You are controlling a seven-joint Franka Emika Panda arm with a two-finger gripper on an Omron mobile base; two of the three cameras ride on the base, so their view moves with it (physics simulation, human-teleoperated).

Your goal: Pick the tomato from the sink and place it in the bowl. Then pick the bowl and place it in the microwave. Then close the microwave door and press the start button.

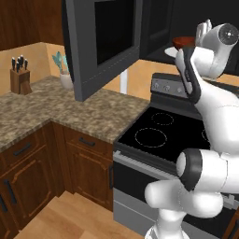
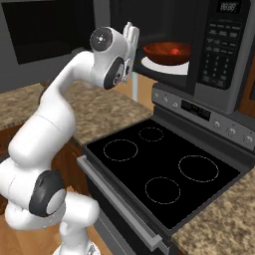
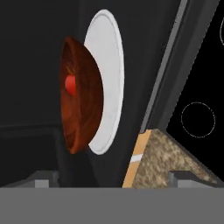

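The shallow round reddish-brown wooden bowl (image 2: 167, 53) sits upright, mouth up, on the white round turntable plate (image 2: 164, 65) inside the dark microwave (image 2: 219, 55), small red tomato (image 2: 175, 51) inside; fingers (image 3: 41, 180) spread apart, empty.

1. Wooden bowl (image 3: 81, 100) seen rolled sideways, resting on white round turntable plate (image 3: 109, 74).
2. Red tomato (image 3: 70, 84) inside bowl.
3. Dark microwave (image 3: 30, 65) interior around both.
4. Black stove (image 3: 203, 87) top and speckled counter (image 3: 168, 159) at right.

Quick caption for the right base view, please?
Tomato in bowl inside open microwave; end effector open beside it.
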